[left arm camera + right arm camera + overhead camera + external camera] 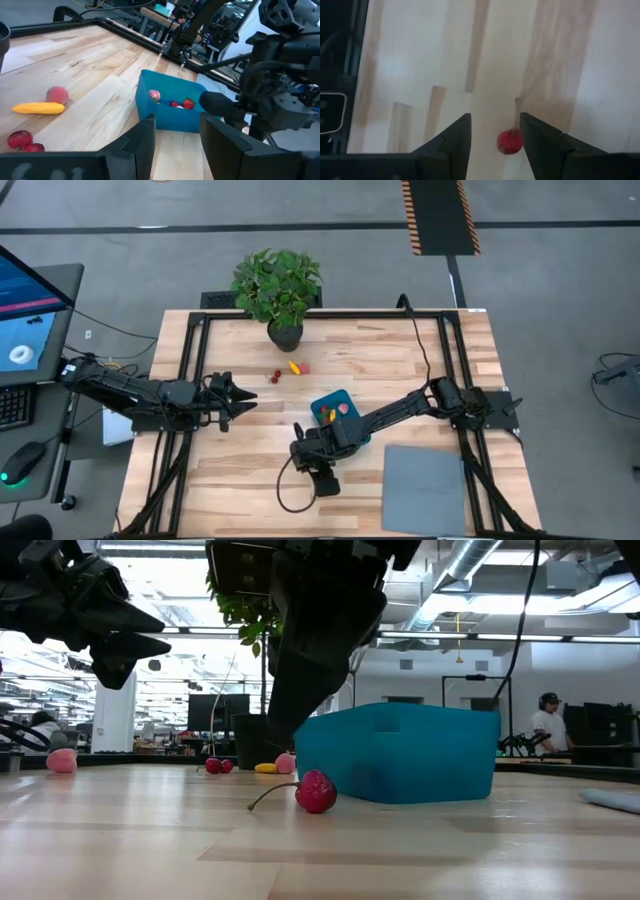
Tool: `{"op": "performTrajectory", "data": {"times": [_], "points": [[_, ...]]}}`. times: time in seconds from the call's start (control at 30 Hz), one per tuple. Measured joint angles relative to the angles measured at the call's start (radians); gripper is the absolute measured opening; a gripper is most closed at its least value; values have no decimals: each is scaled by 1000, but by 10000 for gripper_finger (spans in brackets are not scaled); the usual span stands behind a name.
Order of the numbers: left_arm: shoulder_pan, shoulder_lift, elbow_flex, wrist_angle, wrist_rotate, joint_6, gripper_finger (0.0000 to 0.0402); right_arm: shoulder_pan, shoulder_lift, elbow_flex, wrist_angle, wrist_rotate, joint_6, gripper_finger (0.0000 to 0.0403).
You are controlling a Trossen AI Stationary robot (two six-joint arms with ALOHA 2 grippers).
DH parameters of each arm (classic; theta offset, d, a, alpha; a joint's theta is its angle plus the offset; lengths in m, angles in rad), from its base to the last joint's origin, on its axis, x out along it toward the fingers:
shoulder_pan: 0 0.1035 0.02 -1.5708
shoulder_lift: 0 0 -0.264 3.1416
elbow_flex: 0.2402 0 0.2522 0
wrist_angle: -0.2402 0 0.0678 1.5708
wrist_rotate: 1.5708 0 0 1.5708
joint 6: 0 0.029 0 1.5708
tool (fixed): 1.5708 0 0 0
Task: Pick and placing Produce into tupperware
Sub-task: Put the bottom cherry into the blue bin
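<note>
Even, bright overhead light covered the counter (250,480) in the high view, with only soft shadows. In the low view, ceiling lights and windows glared behind silhouetted arms. The right wrist view was washed out and blurred, the red fruit (510,141) soft-edged.

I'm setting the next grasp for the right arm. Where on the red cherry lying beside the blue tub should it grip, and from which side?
Grip the cherry across its round red body, coming straight down from above. The right gripper is open and already over it, and the body is the only firm part. In the low view the thin stem trails flat on the table, away from the blue tub, and is probably too slight to hold.
</note>
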Motion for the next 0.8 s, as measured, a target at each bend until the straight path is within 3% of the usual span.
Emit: {"op": "performTrajectory", "data": {"times": [0.17, 0.23, 0.47, 0.6, 0.8], "points": [[0, 0, 0, 5, -1, 7, 141, 12, 34, 16, 1, 0, 12, 185], [0, 0, 0, 8, -1, 8, 141, 8, 79, 46, -74, -9, 13, 184], [-2, 4, 1, 3, 29, -3, 141, 4, 232, 312, -256, -69, -65, 183], [-11, 8, 1, 5, 32, -3, 141, 4, 244, 409, -356, 21, -115, 183], [-19, 13, 1, 13, 16, 24, 141, -8, 163, 437, -422, 155, -116, 177]]}}
